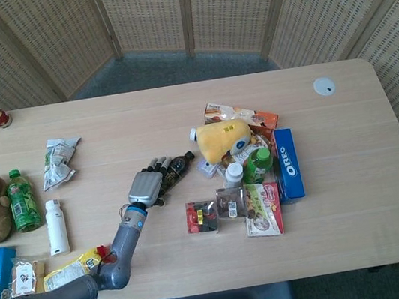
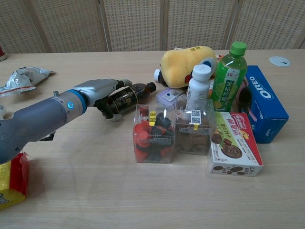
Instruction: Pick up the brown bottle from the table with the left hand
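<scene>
The brown bottle [image 1: 174, 166] [image 2: 127, 96] lies on its side on the wooden table [image 1: 119, 124], cap pointing toward the yellow plush. My left hand [image 1: 149, 184] [image 2: 99, 89] lies over its base end, fingers [image 2: 118, 84] nearly straight on the far side and the thumb [image 2: 110, 115] on the near side, not yet gripping the bottle. The bottle looks to be resting on the table or barely above it. My right hand shows only at the right edge of the head view.
Right of the bottle stand two clear snack boxes [image 2: 153, 135], a white bottle [image 2: 197, 86], a green bottle [image 2: 228, 71], a yellow plush [image 2: 185, 60] and an Oreo box [image 2: 268, 102]. At the table's left lie a foil bag [image 1: 58, 161], a green bottle [image 1: 20, 200] and a white bottle [image 1: 56, 226].
</scene>
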Controlling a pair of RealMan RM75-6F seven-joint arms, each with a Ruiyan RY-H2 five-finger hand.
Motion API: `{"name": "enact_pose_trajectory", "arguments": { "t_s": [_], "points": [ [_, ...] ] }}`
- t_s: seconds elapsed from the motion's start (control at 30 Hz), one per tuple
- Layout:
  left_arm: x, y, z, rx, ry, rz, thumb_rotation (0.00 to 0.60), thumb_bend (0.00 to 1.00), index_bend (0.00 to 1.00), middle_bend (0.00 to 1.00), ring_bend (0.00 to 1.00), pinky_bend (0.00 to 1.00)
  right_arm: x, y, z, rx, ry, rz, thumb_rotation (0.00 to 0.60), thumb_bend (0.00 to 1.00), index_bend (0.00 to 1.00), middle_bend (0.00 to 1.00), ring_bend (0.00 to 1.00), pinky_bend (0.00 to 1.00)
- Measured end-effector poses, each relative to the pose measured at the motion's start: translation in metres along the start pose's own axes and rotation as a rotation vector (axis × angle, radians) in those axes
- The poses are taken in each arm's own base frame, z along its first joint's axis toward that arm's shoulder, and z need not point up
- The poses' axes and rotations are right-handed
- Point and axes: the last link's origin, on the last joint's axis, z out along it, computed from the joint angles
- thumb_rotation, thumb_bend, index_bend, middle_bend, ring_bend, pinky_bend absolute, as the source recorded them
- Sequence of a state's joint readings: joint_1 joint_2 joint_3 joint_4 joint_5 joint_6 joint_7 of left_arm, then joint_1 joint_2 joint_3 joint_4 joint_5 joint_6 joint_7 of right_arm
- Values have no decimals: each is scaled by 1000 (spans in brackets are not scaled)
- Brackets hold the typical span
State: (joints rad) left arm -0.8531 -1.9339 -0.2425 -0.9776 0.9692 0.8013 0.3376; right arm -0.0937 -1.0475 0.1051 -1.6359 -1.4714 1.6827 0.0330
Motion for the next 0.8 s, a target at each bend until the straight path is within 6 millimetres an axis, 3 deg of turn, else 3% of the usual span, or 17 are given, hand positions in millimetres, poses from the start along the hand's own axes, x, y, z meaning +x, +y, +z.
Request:
{"name": "enact_pose_trajectory", "arguments": {
  "t_s": [0.33, 0.57, 0.8],
  "points": [
    [1, -1, 7, 28, 27, -22, 600, 479, 20, 22, 192, 407, -1, -1, 1, 0, -2, 8, 585, 204, 0, 13, 0, 0],
    [9, 3, 9, 18, 44, -39, 600, 647, 289, 296, 442, 605, -1, -1, 2, 2, -2, 16, 587, 203, 0, 20, 0, 0],
    [23, 0, 7, 18, 73, -62, 600, 657, 448, 491, 613, 761, -2, 0, 3, 3, -1, 25, 586, 204, 0, 23, 0, 0]
  ]
}}
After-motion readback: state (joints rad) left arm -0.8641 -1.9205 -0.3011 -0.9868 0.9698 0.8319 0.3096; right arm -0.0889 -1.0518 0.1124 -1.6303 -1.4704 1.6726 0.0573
